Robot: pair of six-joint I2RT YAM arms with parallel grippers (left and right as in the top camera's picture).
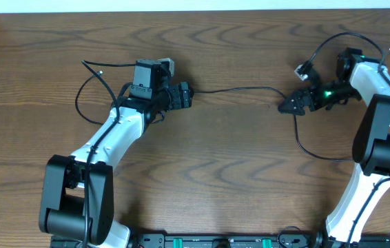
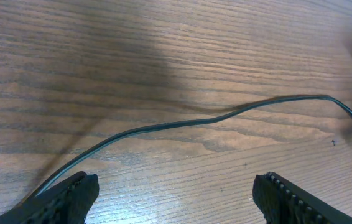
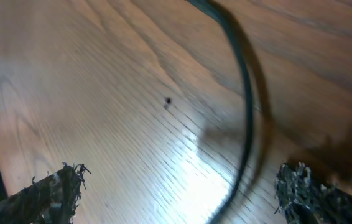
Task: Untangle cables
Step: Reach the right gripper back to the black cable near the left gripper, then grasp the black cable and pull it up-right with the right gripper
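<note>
A thin black cable (image 1: pixel 236 89) lies on the wooden table between my two grippers. My left gripper (image 1: pixel 189 95) points right at its left end, jaws open and nothing between them. In the left wrist view this cable (image 2: pixel 182 123) curves across the wood and passes just outside the left finger (image 2: pixel 70 198). My right gripper (image 1: pixel 286 106) is open and low over the table. A black cable (image 3: pixel 245 106) runs down between its fingertips, closer to the right one (image 3: pixel 313 199), ungripped. Another stretch of black cable (image 1: pixel 304 145) curves from the right gripper toward the right arm's base.
A black cable loop (image 1: pixel 79 96) lies left of the left arm. A small white plug (image 1: pixel 302 69) and an arching black wire (image 1: pixel 333 40) sit above the right gripper. The table's far edge (image 1: pixel 195 9) runs along the top.
</note>
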